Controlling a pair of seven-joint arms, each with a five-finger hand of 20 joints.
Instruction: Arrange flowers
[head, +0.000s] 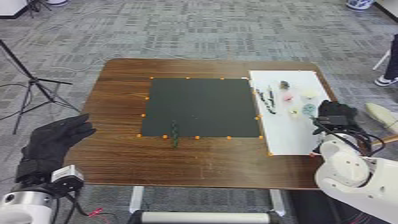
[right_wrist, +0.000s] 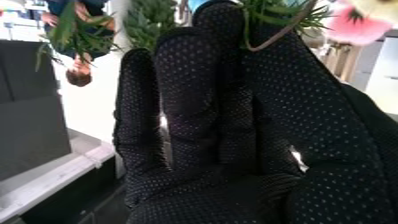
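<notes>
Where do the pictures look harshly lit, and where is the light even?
Head view: fairly even light, the white sheet brightest, the black mat flat and dark. Right wrist view: harsh contrast, the right hand dark against washed-out white.

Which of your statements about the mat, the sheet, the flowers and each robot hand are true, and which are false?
1. A green sprig crosses the near edge of the dark mat. True.
2. The white sheet lies to the left of the mat. False: it lies to the right.
3. A pink flower lies on the sheet. True.
4. The right robot hand is over the middle of the mat. False: it is by the right edge of the sheet.
5. The left robot hand is at the table's left side. True.
</notes>
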